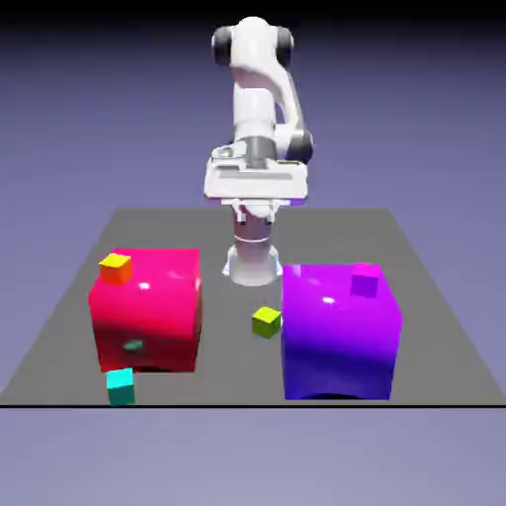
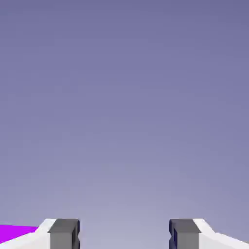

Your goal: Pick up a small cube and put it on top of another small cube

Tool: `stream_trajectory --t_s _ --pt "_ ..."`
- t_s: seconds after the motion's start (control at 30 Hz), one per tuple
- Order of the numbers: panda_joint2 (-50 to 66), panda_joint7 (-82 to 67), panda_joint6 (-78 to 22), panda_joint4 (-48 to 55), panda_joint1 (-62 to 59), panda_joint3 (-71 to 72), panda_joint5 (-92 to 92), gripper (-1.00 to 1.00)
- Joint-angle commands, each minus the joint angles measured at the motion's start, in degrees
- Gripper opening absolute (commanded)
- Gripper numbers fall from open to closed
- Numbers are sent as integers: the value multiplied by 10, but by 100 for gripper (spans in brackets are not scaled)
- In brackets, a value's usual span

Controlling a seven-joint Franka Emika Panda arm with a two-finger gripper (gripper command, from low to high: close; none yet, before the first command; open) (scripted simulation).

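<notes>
Nearest the camera, the teal cube [image 1: 121,386] sits on the grey tabletop [image 1: 59,336] at its front edge, just in front of the big red block [image 1: 146,308], toward the exterior view's left. Its reflection shows in the red block's glossy front face. Orange cube [image 1: 116,268] with yellowish top rests on the red block's upper far-left corner. Yellow-green cube [image 1: 265,321] lies on the tabletop between the red block and the big purple block [image 1: 340,331]. Magenta cube [image 1: 365,281] sits atop the purple block. White arm [image 1: 259,109] stands near the middle of the tabletop, hand raised well above everything. Claw [image 2: 124,234] is spread apart and empty; hand view shows mostly backdrop, with a purple sliver at bottom left.
</notes>
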Motion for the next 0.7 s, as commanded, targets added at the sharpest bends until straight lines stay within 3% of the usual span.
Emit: stream_trajectory --t_s 0.0,0.67 --pt "-6 16 -12 12 -21 14 5 0" --pt "-133 339 -245 243 -436 302 106 0"
